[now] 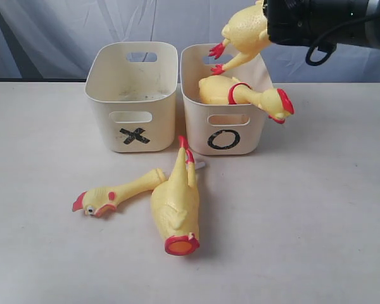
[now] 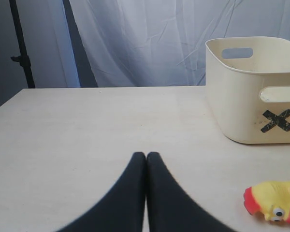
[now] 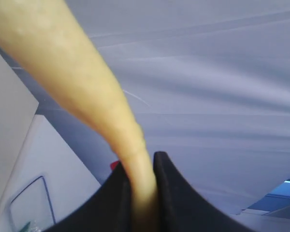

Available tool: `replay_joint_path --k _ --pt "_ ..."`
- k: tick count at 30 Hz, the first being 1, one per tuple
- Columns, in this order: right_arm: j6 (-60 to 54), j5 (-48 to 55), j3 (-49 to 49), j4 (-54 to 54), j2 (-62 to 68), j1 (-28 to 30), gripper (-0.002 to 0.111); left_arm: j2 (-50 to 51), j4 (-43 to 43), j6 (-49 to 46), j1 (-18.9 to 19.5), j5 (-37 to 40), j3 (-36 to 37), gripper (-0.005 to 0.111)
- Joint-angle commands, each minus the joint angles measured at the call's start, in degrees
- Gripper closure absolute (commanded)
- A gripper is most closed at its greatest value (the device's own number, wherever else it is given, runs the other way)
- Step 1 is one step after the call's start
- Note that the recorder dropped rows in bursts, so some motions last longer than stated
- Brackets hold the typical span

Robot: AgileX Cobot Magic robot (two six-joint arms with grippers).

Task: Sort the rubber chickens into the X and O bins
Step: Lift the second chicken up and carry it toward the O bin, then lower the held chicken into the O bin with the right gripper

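- The X bin (image 1: 145, 123) and O bin (image 1: 240, 130) sit side by side at 12 o'clock, tops open for drops.
- A headless chicken (image 1: 176, 206) and a head piece (image 1: 114, 193) lie at 6 o'clock, not sorted yet.
- My right gripper (image 3: 144, 193) pinches a chicken (image 1: 244, 31) by its thin end at 1 o'clock, over the O bin.
- My left gripper (image 2: 146, 162) is closed, empty, out of the way.

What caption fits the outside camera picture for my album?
Right end effector holds a rubber chicken over the O bin; another chicken sits inside; head piece and headless body lie outside.
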State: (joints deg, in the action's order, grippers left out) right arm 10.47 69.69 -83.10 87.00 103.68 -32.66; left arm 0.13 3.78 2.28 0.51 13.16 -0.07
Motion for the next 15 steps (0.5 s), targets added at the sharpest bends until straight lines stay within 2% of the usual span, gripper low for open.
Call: replay_joint_path --k 1,15 --pt "2.6 0.3 0.0 4.8 0.6 1.3 0.109 -0.1 0.1 0.2 -0.1 -0.3 0.1 0.107" --pt "4.1 0.3 0.0 7.7 1.8 3.5 0.109 -0.1 0.3 0.2 -0.1 -0.3 0.1 0.107"
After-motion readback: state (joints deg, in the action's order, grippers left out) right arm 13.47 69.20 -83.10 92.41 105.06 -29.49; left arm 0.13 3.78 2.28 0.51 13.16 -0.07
